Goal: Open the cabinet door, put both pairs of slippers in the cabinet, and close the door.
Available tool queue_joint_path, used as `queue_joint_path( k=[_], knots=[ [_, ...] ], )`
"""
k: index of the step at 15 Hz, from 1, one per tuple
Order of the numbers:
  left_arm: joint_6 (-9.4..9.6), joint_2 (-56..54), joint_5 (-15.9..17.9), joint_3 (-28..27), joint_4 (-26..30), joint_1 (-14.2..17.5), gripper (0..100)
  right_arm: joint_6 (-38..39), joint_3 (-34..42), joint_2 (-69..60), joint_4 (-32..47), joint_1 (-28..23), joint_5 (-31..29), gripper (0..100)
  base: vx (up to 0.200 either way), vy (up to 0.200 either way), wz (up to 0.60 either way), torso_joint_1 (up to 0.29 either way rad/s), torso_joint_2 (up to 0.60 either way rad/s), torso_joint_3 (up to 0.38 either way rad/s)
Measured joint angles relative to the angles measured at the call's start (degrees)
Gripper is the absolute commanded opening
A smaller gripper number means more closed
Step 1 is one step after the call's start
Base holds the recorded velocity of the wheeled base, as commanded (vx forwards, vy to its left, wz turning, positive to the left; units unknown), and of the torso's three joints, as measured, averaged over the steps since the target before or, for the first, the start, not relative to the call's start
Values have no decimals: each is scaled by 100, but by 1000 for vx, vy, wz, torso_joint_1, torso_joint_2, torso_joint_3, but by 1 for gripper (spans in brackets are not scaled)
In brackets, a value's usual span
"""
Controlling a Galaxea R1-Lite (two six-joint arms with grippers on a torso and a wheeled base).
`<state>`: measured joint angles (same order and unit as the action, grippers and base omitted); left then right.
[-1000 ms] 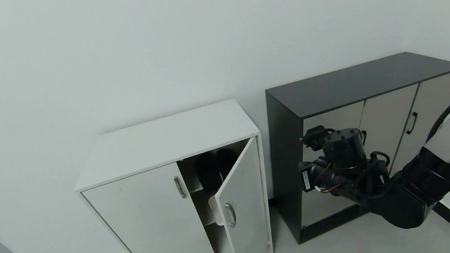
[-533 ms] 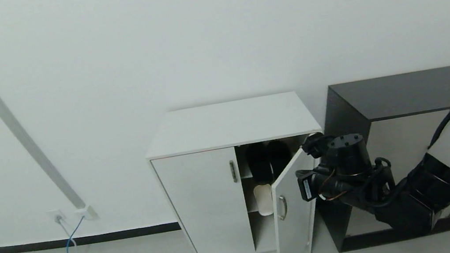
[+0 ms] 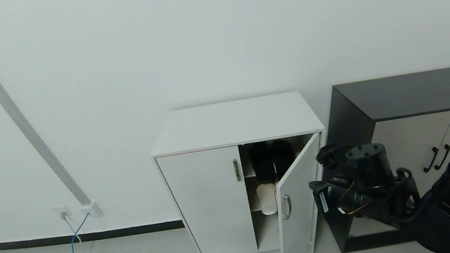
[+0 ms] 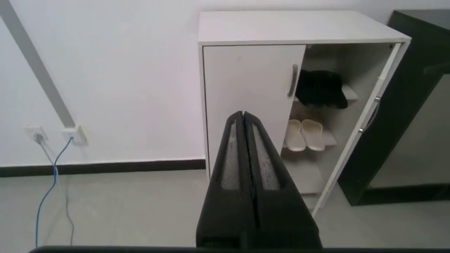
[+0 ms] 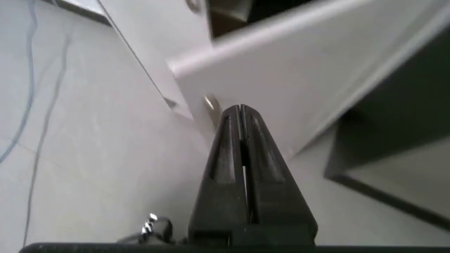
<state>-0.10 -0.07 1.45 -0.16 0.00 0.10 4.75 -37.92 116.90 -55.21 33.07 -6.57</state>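
A: Head view. The cabinet (image 3: 233,121) stood with its right door (image 3: 304,222) ajar. Black slippers (image 3: 272,159) lay on the top shelf inside, and white slippers (image 3: 267,194) on the shelf below. The right arm (image 3: 367,185) sat just beside the door's outer face.

B: How would the door handle?

A: Judged it a light, stiff panel, free on its hinges. A push on the flat face near the handle (image 3: 287,206), away from the hinge side, should shut it, so no grip was needed. The slippers looked soft and light, and both pairs were already in.

B: Left wrist view?

A: The left gripper (image 4: 243,116) had its fingers pressed together with nothing between them. It was well apart from the cabinet and faced its front.

B: Right wrist view?

A: The right gripper (image 5: 242,111) was likewise closed up and empty, its tip near the door's face, just beside the handle. Could not tell whether it touched the door.
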Motion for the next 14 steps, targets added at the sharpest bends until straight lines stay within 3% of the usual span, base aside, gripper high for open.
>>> queue_joint_path(
  k=[3,6,14],
  knots=[
    [2,0,2,-2,0,-7,0,-46,645,-168,-445,112,12,0,200,0,0,-2,4,1],
    [2,0,-4,-2,0,-2,0,-57,1006,-184,-640,217,11,0,0,0,0,0,0,0],
    [-4,0,-33,-2,0,-2,0,-33,196,684,-651,229,77,0,0,0,0,0,0,0]
  ],
)
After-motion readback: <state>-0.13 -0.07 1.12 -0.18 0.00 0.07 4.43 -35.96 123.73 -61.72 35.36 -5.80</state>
